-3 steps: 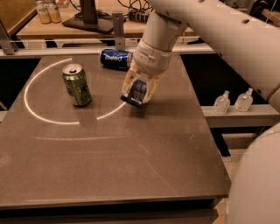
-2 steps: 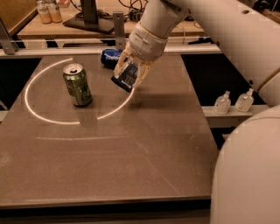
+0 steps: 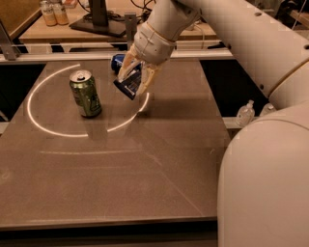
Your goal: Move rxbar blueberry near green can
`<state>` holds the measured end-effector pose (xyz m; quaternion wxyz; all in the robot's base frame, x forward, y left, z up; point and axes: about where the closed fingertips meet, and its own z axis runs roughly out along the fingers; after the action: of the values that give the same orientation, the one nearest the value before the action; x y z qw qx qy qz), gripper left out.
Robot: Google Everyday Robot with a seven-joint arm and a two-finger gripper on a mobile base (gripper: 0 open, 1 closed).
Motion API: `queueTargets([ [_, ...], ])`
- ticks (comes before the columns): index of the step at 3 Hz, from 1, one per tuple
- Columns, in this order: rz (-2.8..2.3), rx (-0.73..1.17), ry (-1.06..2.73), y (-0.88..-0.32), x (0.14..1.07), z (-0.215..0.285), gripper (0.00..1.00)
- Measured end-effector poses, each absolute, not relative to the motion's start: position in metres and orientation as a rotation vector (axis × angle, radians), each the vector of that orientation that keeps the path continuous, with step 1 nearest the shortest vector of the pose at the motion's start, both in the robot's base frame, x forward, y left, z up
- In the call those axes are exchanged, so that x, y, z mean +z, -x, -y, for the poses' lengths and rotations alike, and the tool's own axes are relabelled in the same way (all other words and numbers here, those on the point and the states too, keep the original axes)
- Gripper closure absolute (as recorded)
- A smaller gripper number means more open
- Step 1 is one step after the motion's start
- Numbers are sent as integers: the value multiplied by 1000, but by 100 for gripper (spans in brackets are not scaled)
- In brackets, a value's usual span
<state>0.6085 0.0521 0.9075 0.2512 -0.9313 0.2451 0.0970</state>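
Counter (image 3: 145, 193): a dark, matte surface is filling most of the view.
Light arc (image 3: 36, 120): a bright curved line is glowing on the counter's far left part, sweeping toward the middle.
Blue can (image 3: 117, 61): is lying on its side near the far edge, about midway along, partly hidden.
Hand (image 3: 133, 86): is hanging above the counter's far middle, just in front of the blue can.
Wooden desk (image 3: 48, 31): is standing beyond the far edge, carrying small bottles (image 3: 53, 12) and a black stand (image 3: 99, 21).
Clear bottle (image 3: 245, 113): is standing off the right edge.

A robotics lab: a robot's hand (image 3: 135, 81) over a dark table (image 3: 145, 173), cabled workbench (image 3: 58, 33) and bottles (image 3: 54, 13) behind.
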Motion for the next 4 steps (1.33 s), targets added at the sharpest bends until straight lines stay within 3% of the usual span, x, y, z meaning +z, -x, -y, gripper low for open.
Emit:
queueTargets([
  [2,-507,433,2452,-596,907,-88,15],
  [3,-465,470,2448,-591,905,-93,0],
  [4,-461,473,2447,-591,905,-93,0],
])
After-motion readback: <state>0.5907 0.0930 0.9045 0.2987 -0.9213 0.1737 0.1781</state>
